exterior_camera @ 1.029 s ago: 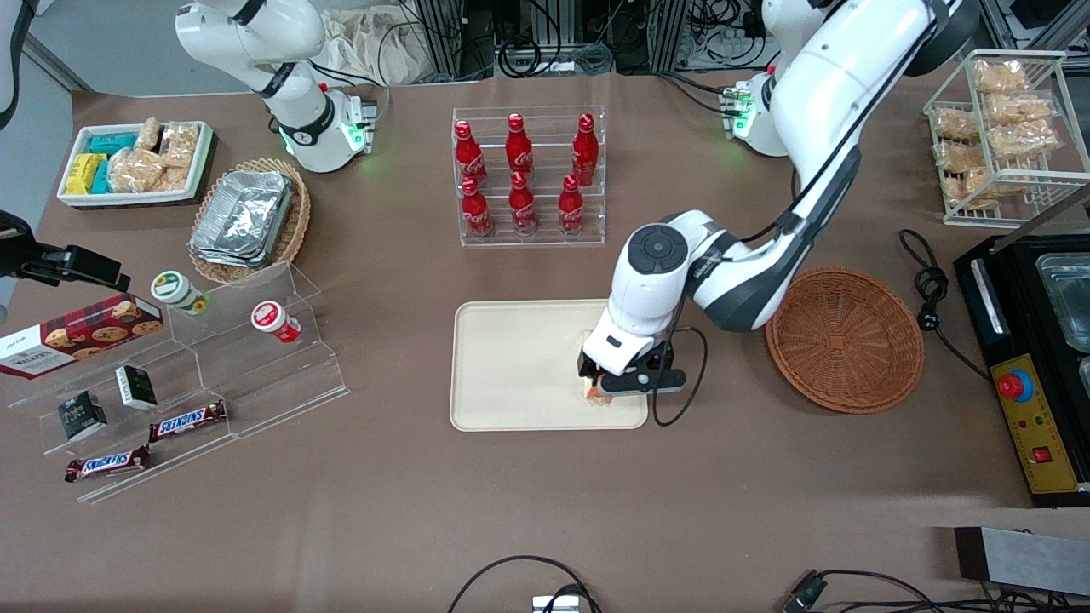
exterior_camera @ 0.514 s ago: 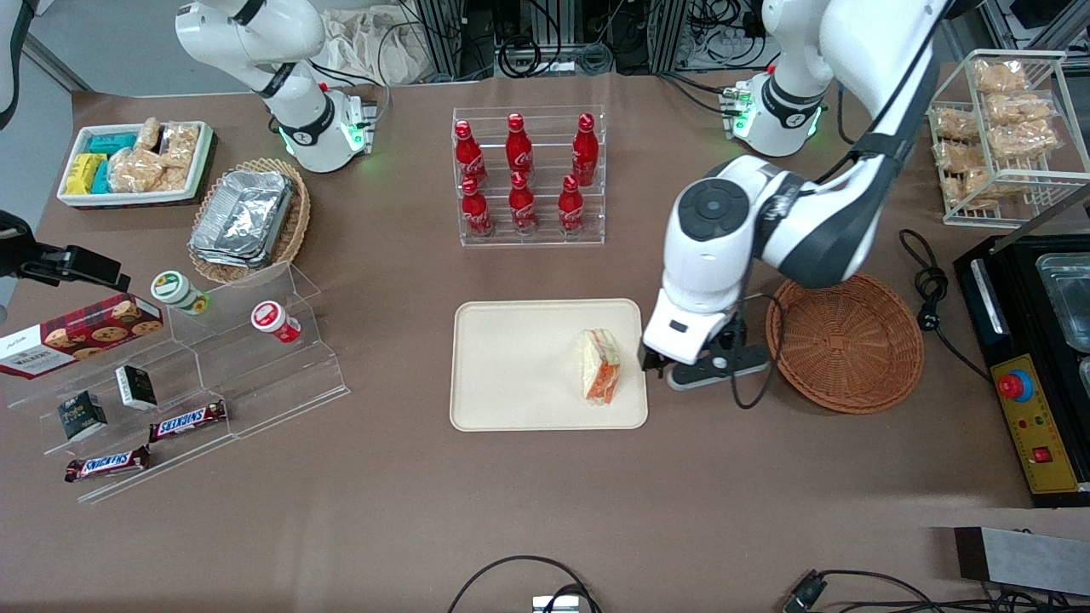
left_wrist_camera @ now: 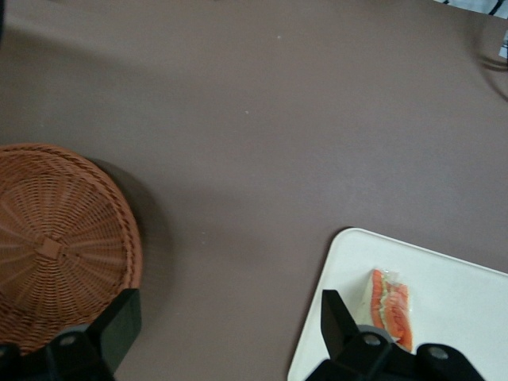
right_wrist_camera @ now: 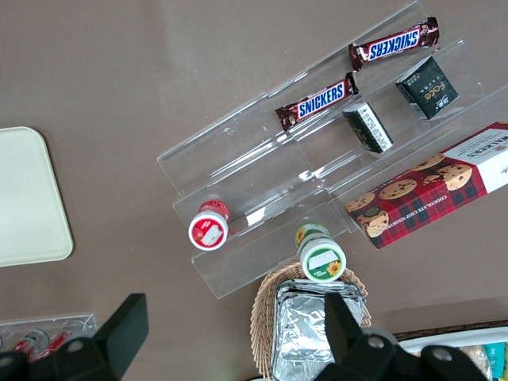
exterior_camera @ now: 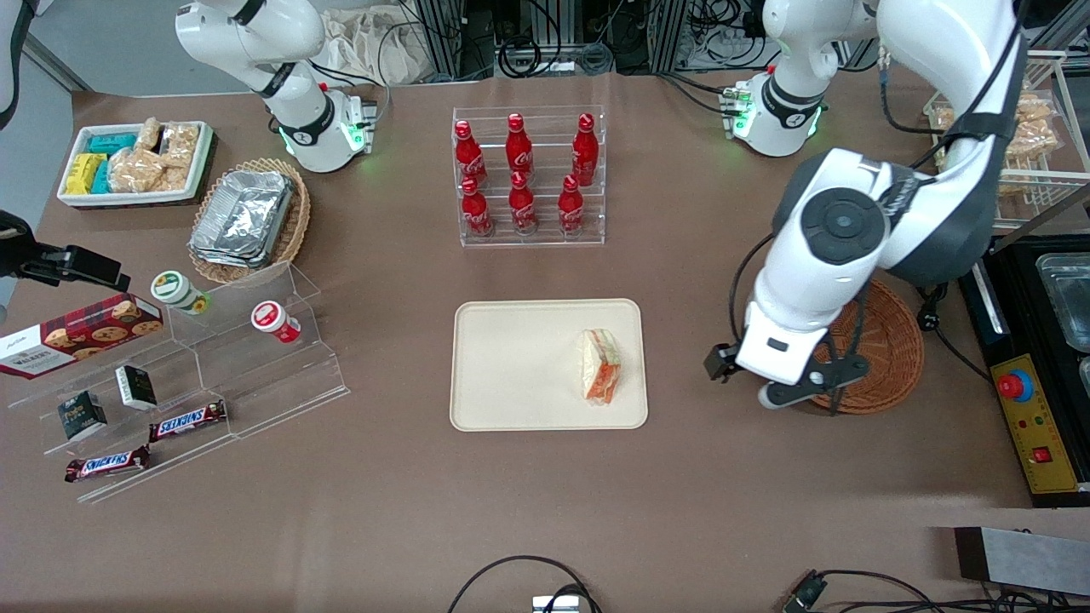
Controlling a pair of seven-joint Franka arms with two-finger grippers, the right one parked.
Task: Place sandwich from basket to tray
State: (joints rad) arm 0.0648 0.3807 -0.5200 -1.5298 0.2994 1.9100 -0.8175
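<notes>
One sandwich (exterior_camera: 599, 366) lies on the tray (exterior_camera: 519, 366), near the short edge that faces the basket (exterior_camera: 886, 358), its orange-red and green cut edge turned up and toward the front camera. Tray flat on the brown table (exterior_camera: 545, 502), about mid-table. Basket holds nothing visible; it sits toward the working arm's end, well apart from the tray, with a strip of bare table between them. Wrist view agrees: basket (left_wrist_camera: 55, 246) and tray (left_wrist_camera: 444, 302) with brown table (left_wrist_camera: 254, 119) between, sandwich (left_wrist_camera: 390, 308) just inside the tray's rim. Gripper (exterior_camera: 749, 387) hangs above the table between tray and basket, closer to the basket and partly over its rim nearest the tray; holds nothing. Fingers (left_wrist_camera: 115, 321) stand wide apart in the wrist view, only bare table seen between them. Left arm's white body covers part of the basket from the front. Six red bottles (exterior_camera: 521, 174) in a clear rack, farther from the front camera than the tray. Toward the parked arm's end: clear stepped stand (exterior_camera: 255, 366) with two small jars, small boxes and two chocolate bars (exterior_camera: 187, 420); cookie box (exterior_camera: 81, 335) beside it; tan basket with foil containers (exterior_camera: 247, 217); white bin of snacks (exterior_camera: 136, 162) farther back still.
</notes>
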